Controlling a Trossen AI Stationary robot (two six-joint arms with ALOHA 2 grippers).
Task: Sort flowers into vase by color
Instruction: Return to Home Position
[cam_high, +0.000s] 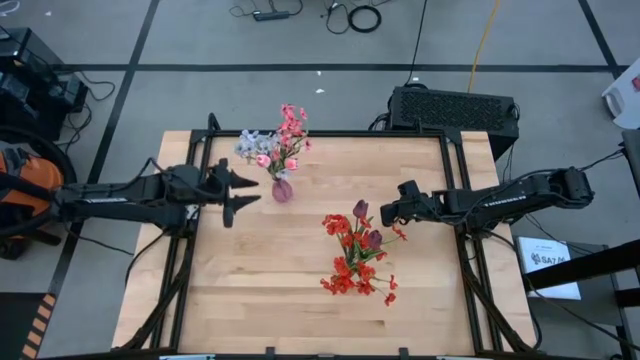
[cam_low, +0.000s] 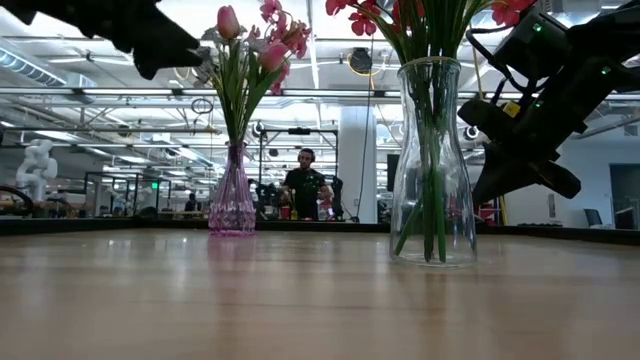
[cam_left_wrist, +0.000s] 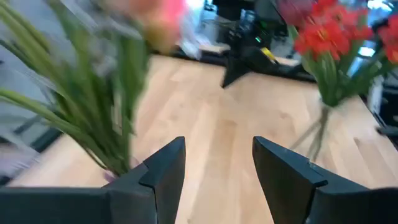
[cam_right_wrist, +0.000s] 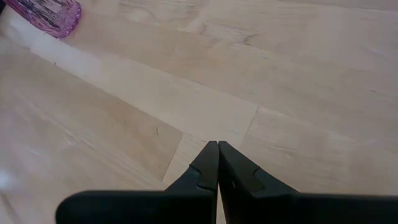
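High view puts your left gripper (cam_high: 250, 190) with its fingers partly open and nothing between them, the light violet vase (cam_high: 283, 190) just ahead of the tips. In that vase stand the pink and pale blue-white flowers (cam_high: 278, 140), rising just beyond the gripper. Your right gripper (cam_high: 386, 212) has its fingers pressed together on nothing, as the right wrist view confirms. The clear vase (cam_low: 432, 160) with the red flowers (cam_high: 352, 268) and dark maroon tulips (cam_high: 366, 225) sits near those tips, a little to one side. Every stem you can see stands in a vase, so sorting looks complete.

In the left wrist view the green stalks (cam_left_wrist: 93, 106) beside your fingers are blurred; they are probably the pink bunch. Should you regrip a stem, expect it to be light and springy, with soft heads that crush. Take the stalk below the head and above the rim. Both vases look top-heavy, so a brush from either arm could tip them.
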